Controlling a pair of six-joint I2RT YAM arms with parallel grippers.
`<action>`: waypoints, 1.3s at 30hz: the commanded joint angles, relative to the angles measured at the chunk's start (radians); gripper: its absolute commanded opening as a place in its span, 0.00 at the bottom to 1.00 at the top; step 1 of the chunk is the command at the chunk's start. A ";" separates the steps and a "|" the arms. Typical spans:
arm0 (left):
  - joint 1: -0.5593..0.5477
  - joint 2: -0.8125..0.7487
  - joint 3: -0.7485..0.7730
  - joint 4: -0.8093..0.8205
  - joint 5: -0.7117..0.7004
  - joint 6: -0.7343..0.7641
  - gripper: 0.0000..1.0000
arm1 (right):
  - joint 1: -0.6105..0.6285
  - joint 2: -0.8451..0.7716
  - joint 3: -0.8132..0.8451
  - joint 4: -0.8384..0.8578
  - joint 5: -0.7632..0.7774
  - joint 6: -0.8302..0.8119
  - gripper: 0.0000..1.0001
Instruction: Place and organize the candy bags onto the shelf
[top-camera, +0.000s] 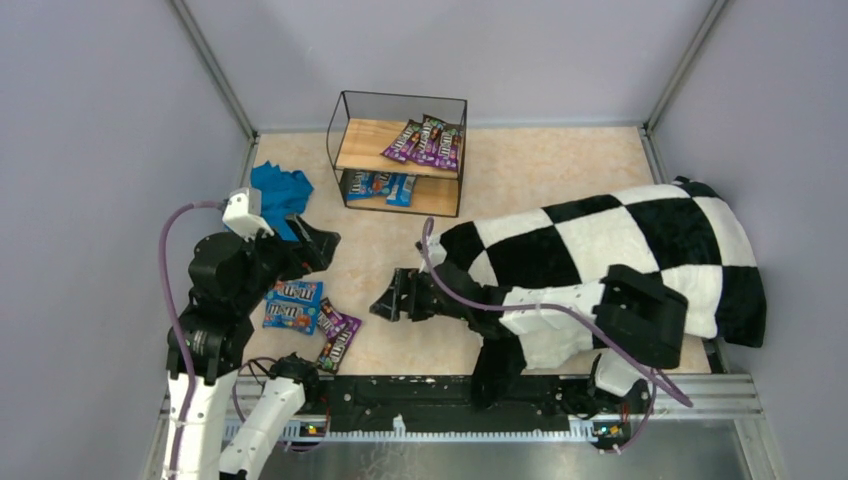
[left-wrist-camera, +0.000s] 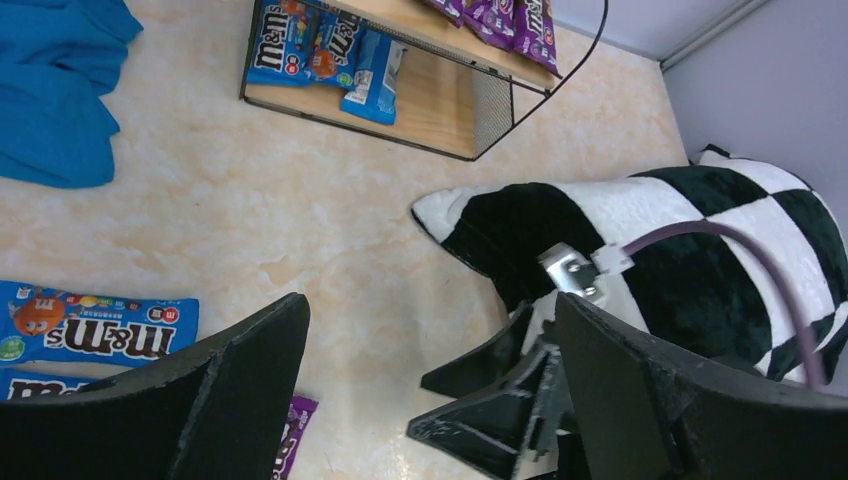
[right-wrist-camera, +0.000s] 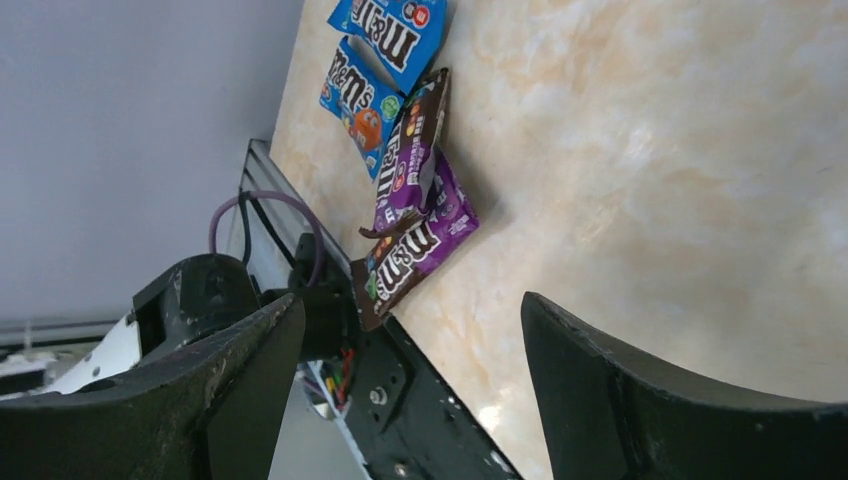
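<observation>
The black wire shelf (top-camera: 345, 128) stands at the back. Purple candy bags (top-camera: 425, 140) lie on its top board and blue ones (top-camera: 380, 185) on the lower board (left-wrist-camera: 440, 100). Loose on the table near the left arm are blue bags (top-camera: 293, 305) (left-wrist-camera: 95, 325) (right-wrist-camera: 358, 100) and purple-brown bags (top-camera: 338, 340) (right-wrist-camera: 420, 250). My left gripper (top-camera: 318, 245) (left-wrist-camera: 430, 300) hovers open above the table, just behind the loose bags, holding nothing. My right gripper (top-camera: 390, 298) (right-wrist-camera: 410, 305) is open and empty, low, pointing left toward the purple-brown bags.
A teal cloth (top-camera: 278, 195) (left-wrist-camera: 55, 90) lies left of the shelf. A black-and-white checkered pillow (top-camera: 620, 250) (left-wrist-camera: 650, 240) covers the right side, with the right arm over its near part. A black rail (top-camera: 450, 400) runs along the near edge.
</observation>
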 joint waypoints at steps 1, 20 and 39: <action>0.004 -0.002 0.040 -0.043 0.001 0.032 0.99 | 0.065 0.136 0.022 0.270 0.101 0.257 0.78; 0.004 -0.087 -0.004 0.012 0.150 0.051 0.99 | 0.124 0.528 0.244 0.322 0.007 0.462 0.43; 0.004 -0.108 -0.027 0.016 0.151 0.096 0.99 | 0.148 0.435 0.288 0.154 0.087 0.375 0.50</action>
